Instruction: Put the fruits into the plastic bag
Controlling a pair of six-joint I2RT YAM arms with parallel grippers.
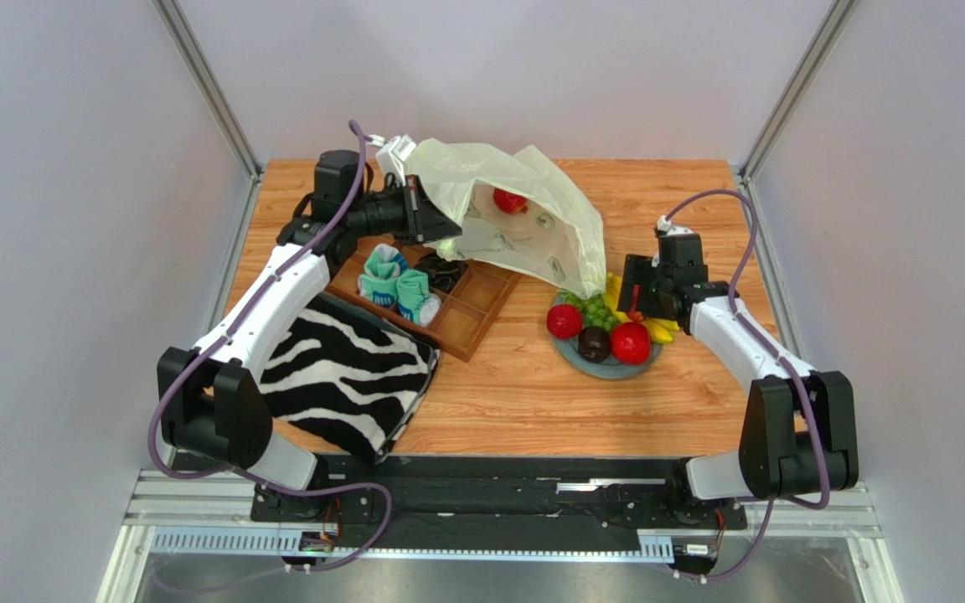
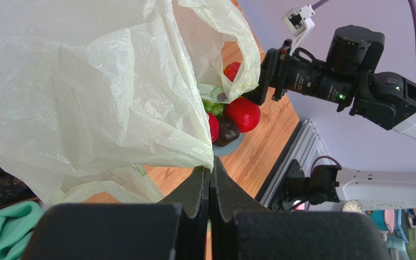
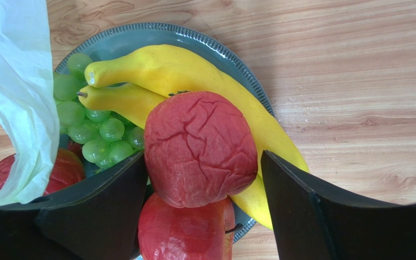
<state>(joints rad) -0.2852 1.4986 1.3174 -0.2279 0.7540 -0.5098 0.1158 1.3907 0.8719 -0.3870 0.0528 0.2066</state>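
Note:
My left gripper [image 2: 210, 173] is shut on an edge of the pale plastic bag [image 2: 85, 92] and holds it up with its mouth toward the plate. One red fruit [image 1: 510, 200] lies inside the bag [image 1: 513, 239]. On the grey plate [image 3: 139, 35] are a wrinkled red fruit [image 3: 199, 149], a glossy red one [image 3: 186, 233] under it, yellow bananas [image 3: 167, 65] and green grapes [image 3: 96, 130]. My right gripper [image 3: 205, 179] is open with a finger on each side of the wrinkled red fruit, and a gap shows on the right side. A dark fruit [image 1: 595, 343] also sits on the plate.
A wooden compartment tray [image 1: 475, 314] with teal-and-white rolled socks [image 1: 397, 287] stands left of the plate, under the bag. A zebra-striped cloth [image 1: 343, 377] lies at the near left. The bag's lower lip [image 3: 15, 81] hangs over the plate's left side.

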